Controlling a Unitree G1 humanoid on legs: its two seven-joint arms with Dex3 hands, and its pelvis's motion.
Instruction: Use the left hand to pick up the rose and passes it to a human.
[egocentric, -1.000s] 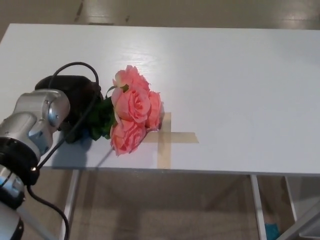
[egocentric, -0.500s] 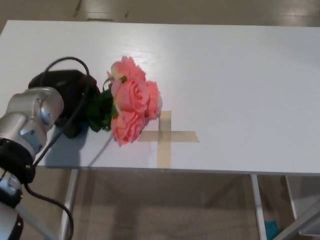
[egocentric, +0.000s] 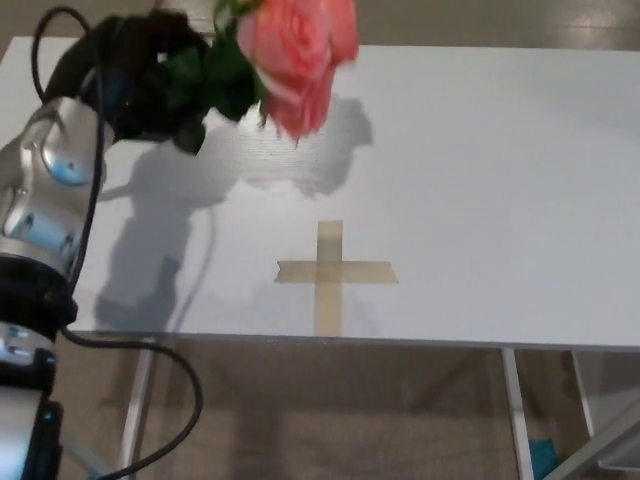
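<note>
My left hand (egocentric: 140, 85) is closed around the green stem end of the rose (egocentric: 295, 50), holding it clear of the table (egocentric: 480, 150). The black fingers are largely buried in the dark leaves, so I cannot make out each finger separately, but the grip on the stem is evident. The pink blooms point away from the hand toward picture right, and their top is cut off by the upper edge of the frame. The flower is blurred.

My left forearm (egocentric: 45, 200), silver with a black cable (egocentric: 95, 200) looping along it, runs up from the lower left corner to the hand. My right hand does not appear.

Taking the tape cross (egocentric: 330, 272) on the table as reference: the rose hangs above and beyond it, slightly to its left. The rose's shadow (egocentric: 320, 150) falls on the white surface between the cross and the flower. The arm's shadow lies left of the cross, near the front edge. The cross itself sits near the table's front edge, uncovered.

Below the front edge, table legs and floor are visible. No containers are present.
</note>
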